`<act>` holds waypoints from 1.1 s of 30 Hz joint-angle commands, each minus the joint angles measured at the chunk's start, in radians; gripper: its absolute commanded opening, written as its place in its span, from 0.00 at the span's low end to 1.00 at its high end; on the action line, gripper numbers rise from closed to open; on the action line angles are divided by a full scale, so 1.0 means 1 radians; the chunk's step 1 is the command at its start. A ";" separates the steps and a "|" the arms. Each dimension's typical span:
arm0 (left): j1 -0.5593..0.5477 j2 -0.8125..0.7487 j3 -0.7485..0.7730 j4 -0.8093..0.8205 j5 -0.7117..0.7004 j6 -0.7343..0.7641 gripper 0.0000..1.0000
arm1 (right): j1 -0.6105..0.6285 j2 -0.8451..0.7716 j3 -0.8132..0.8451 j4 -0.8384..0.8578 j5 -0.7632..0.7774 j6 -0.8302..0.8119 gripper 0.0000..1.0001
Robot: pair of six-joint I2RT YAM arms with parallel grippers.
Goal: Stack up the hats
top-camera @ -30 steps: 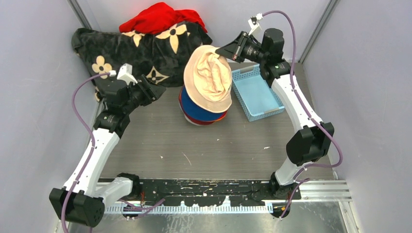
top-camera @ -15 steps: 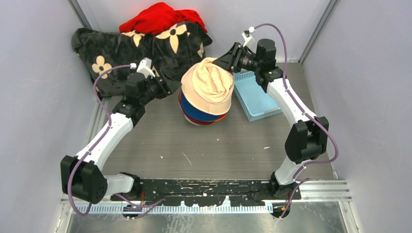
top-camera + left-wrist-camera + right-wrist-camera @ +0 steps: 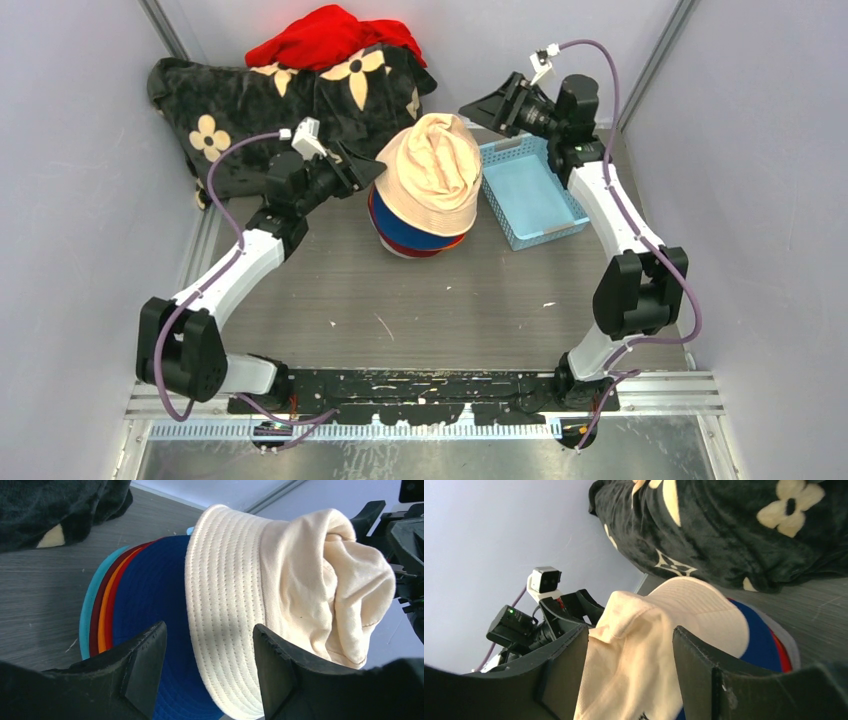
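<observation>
Top view, just above centre: the cream hat (image 3: 432, 172) sat crumpled atop the stack of hats (image 3: 405, 238), left of the blue basket (image 3: 530, 200), with the left gripper (image 3: 370, 168) beside its left brim and the right gripper (image 3: 478, 104) to its upper right, both spread wide and holding nothing.

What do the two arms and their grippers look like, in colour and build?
Both the left arm and the right arm have white links between bulky black joints. A purple cable loops along each. The fingers are matte black wedges, and a small white mount sits at each wrist.
</observation>
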 commanded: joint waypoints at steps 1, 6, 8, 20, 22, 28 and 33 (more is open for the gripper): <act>0.001 0.025 -0.013 0.128 0.053 -0.041 0.64 | -0.050 -0.094 -0.015 0.077 -0.023 0.013 0.68; 0.024 0.061 -0.057 0.259 0.101 -0.114 0.63 | -0.095 -0.130 -0.055 0.079 -0.035 0.013 0.68; 0.036 0.078 -0.077 0.328 0.131 -0.154 0.62 | -0.107 -0.142 -0.075 0.084 -0.037 0.013 0.68; 0.089 0.232 -0.177 0.867 0.272 -0.386 0.49 | -0.129 -0.158 -0.143 0.095 -0.040 0.010 0.68; 0.091 0.271 -0.182 0.967 0.288 -0.436 0.48 | -0.129 -0.159 -0.147 0.096 -0.042 0.009 0.68; 0.097 0.399 -0.157 1.184 0.342 -0.590 0.38 | -0.134 -0.167 -0.166 0.093 -0.041 0.002 0.68; 0.110 0.390 -0.171 1.185 0.338 -0.579 0.01 | -0.139 -0.185 -0.197 0.085 -0.037 -0.009 0.68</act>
